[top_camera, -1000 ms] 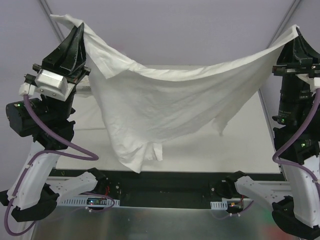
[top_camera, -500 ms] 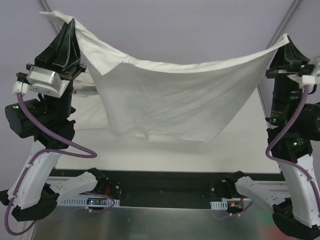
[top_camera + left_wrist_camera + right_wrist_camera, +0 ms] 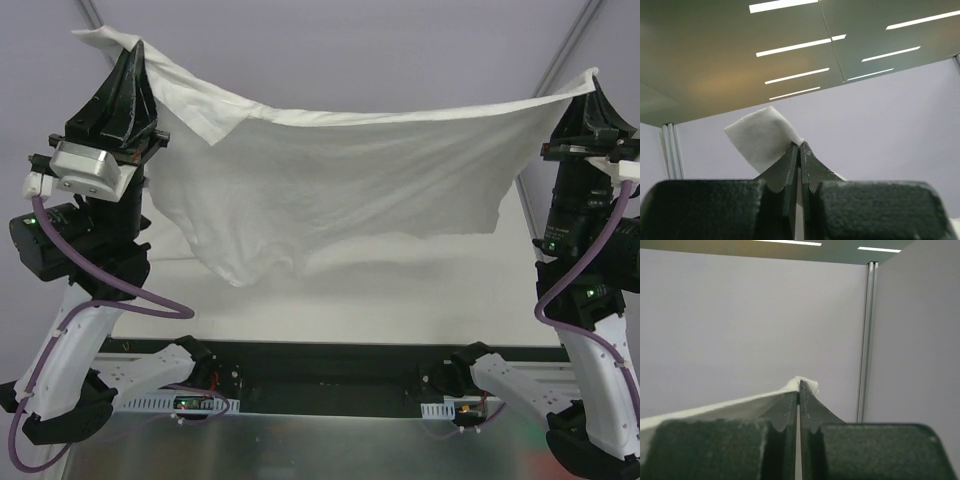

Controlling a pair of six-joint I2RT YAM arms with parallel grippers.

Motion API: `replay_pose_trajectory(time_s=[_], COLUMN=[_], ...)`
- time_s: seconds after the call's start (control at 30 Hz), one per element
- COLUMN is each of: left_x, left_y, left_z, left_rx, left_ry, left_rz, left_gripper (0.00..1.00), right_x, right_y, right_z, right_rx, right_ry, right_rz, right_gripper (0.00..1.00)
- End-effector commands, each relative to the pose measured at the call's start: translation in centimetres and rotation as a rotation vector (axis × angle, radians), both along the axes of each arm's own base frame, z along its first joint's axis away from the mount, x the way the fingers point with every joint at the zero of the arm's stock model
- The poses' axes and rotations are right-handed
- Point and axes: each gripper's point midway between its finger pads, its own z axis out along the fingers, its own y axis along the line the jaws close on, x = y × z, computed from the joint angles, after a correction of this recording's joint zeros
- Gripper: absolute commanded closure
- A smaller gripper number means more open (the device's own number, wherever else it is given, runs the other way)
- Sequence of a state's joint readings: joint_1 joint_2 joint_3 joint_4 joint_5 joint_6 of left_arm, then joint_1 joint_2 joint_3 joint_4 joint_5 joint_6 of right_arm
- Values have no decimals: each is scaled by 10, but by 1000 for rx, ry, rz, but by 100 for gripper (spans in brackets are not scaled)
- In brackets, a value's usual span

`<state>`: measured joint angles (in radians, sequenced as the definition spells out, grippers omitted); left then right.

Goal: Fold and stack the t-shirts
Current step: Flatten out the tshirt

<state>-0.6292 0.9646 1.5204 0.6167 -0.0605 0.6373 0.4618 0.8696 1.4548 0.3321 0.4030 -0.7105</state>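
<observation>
One white t-shirt [image 3: 340,180] hangs in the air over the tabletop [image 3: 400,300], spread wide between the two arms. The left pincer [image 3: 131,52] points up above the tabletop's left edge, its jaws clamped on the shirt's upper left part. A loose flap pokes out past the tips toward the far left corner. The right pincer [image 3: 594,82] points up above the right edge, jaws clamped on the opposite corner. The shirt's top edge runs in a slack curve from one pincer to the other, and the cloth below it sags deepest toward the left.

In the left wrist view the left pincer [image 3: 800,147] has its jaws pressed together with a white flap of the t-shirt [image 3: 762,137] standing up just left of the tips. In the right wrist view the right pincer [image 3: 800,385] nips a small bunch of cloth at its tips, and the edge of the t-shirt [image 3: 715,410] runs off to the lower left.

The shirt hides the middle and far part of the tabletop. Its sleeves and neck opening cannot be made out among the folds. Whether the lowest fold touches the tabletop cannot be told. Each wrist view shows only part of the shirt.
</observation>
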Motion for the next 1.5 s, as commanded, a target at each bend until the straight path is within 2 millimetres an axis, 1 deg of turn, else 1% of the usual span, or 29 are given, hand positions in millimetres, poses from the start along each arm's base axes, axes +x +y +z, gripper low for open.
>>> replay_pose_trajectory(time_s=[0.0, 0.07, 0.1, 0.17, 0.2, 0.27, 0.3, 0.43, 0.6, 0.67, 0.77, 0.8, 0.87, 0.9, 0.97, 1.0, 1.03, 1.07, 1.1, 1.13, 1.17, 1.2, 1.23, 1.27, 1.3, 1.33, 1.37, 1.43, 1.47], left_x=[-43, -50, -58, -64, -72, -81, -91, -108, -114, -112, -101, -92, -86, -75, -65, -50, -43, -36, -18, -7, -2, 20, 30, 42, 63, 74, 100, 124, 152], left_y=[5, 5, 7, 9, 15, 21, 28, 35, 42, 41, 37, 32, 33, 29, 28, 19, 15, 18, 7, 6, 7, -6, -8, -8, -15, -17, -25, -20, -28], left_z=[16, 15, 16, 17, 21, 25, 30, 38, 41, 40, 37, 32, 31, 27, 25, 18, 16, 15, 7, 3, 2, -9, -13, -19, -29, -35, -49, -62, -79], left_rx=[15, 19, 17, 16, 0, -16, -35, -42, -60, -58, -55, -50, -58, -58, -69, -54, -51, -71, -55, -64, -76, -61, -60, -73, -74, -78, -73, -96, -94], left_ry=[-108, -117, -132, -142, -153, -170, -186, -220, -228, -227, -220, -203, -211, -190, -191, -168, -164, -164, -139, -119, -133, -100, -93, -79, -66, -56, -14, 8, 53], left_rz=[-93, -122, -133, -149, -154, -167, -172, -200, -199, -185, -159, -152, -122, -107, -70, -58, -43, -9, 7, 32, 62, 83, 109, 144, 173, 191, 206, 243, 244], left_gripper=[100, 100, 100, 100, 100, 100, 100, 100, 100, 100, 100, 100, 100, 100, 100, 100, 100, 100, 100, 100, 100, 100, 100, 100, 100, 100, 100, 100, 100], right_x=[-31, -44, -52, -59, -66, -72, -75, -85, -84, -82, -80, -77, -75, -71, -63, -49, -42, -33, -25, -8, 2, 10, 30, 39, 51, 61, 84, 108, 132], right_y=[-5, -4, -6, -6, -9, -9, -10, -10, -7, -7, -6, -6, -7, -6, -9, -5, -5, -6, -5, 0, -2, -2, 4, 0, 0, 0, -3, -5, -8], right_z=[17, 21, 22, 24, 27, 29, 31, 37, 38, 37, 34, 31, 29, 26, 23, 19, 17, 14, 11, 7, 2, 0, -7, -11, -16, -20, -32, -48, -64], right_rx=[22, 32, 35, 41, 44, 44, 42, 43, 44, 45, 47, 47, 50, 49, 43, 31, 27, 6, -5, -14, -28, -32, -42, -33, -27, -15, -14, 20, 20], right_ry=[-154, -202, -218, -230, -246, -261, -268, -288, -281, -277, -269, -261, -258, -245, -225, -195, -181, -158, -143, -117, -91, -77, -46, -26, -7, 12, 55, 101, 147], right_rz=[40, 82, 90, 110, 113, 124, 124, 154, 171, 169, 170, 168, 157, 148, 106, 87, 68, 23, 1, -18, -63, -85, -108, -142, -154, -163, -197, -202, -223], right_gripper=[99, 99, 99, 99, 99, 99, 99, 99, 99, 99, 99, 99, 99, 99, 99, 99, 99, 99, 99, 99, 99, 99, 99, 99, 99, 99, 99, 99, 99])
